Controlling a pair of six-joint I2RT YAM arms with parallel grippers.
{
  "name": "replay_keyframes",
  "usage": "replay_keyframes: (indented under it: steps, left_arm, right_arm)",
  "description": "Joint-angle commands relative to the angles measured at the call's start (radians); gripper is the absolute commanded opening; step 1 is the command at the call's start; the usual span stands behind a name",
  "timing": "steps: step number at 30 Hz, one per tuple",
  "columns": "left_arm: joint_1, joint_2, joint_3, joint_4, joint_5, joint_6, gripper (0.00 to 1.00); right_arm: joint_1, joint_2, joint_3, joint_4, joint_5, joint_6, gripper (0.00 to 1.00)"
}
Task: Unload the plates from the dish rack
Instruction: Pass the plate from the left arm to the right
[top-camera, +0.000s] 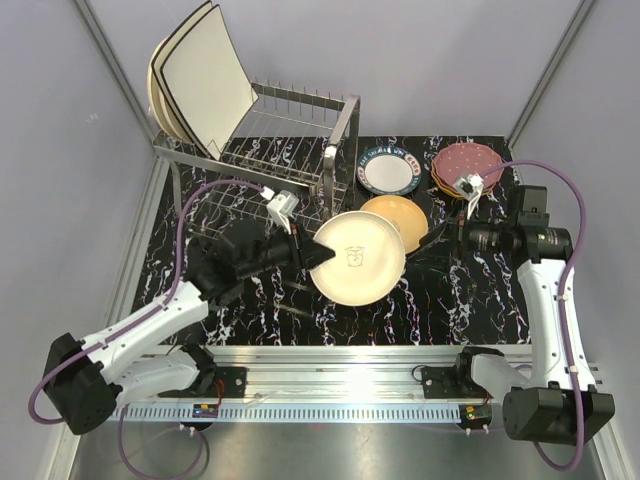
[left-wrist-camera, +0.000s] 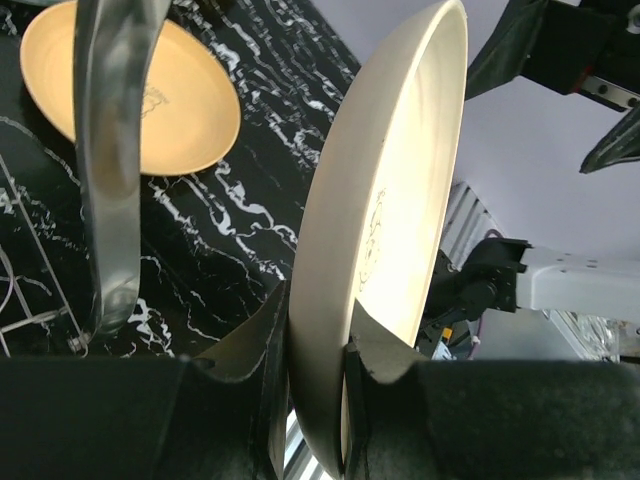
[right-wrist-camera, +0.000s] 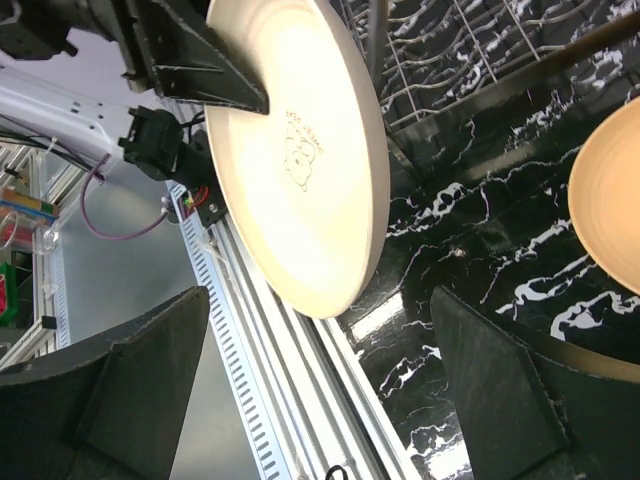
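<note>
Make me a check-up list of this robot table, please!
Surface: black white-veined tabletop, glossy.
Job's things: silver wire dish rack holds cream square plates; cream round plate is gripped; orange round plate, white dark-rimmed plate and maroon-topped plate stack sit on the tabletop.
Clutter: nothing seen.
Grippers: left gripper shut on the cream round plate's rim; right gripper open, beside it.
Cables: purple cables loop out on both sides.
Surroundings: grey walls; metal rail at near edge.

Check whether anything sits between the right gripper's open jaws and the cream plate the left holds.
Nothing visible does: the right gripper faces the free rim of the cream plate; the orange plate lies flat beside that path.
</note>
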Motion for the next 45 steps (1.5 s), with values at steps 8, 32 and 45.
replay_keyframes:
  steps: [8, 32, 45]
  left_arm:
    - [-0.084, 0.059, -0.017, 0.213, -0.2, -0.108, 0.0]
    - [-0.144, -0.049, 0.0, 0.155, -0.321, 0.078, 0.82]
    - [-0.144, -0.401, 0.109, -0.376, -0.586, 0.631, 0.98]
  right_arm:
    - [0.164, 0.07, -0.067, 0.305, 0.312, 0.224, 1.0]
    - [0.149, -0.005, -0.126, 0.389, 0.416, 0.307, 0.0]
    - [0.005, 0.169, -0.066, 0.425, 0.694, 0.471, 0.0]
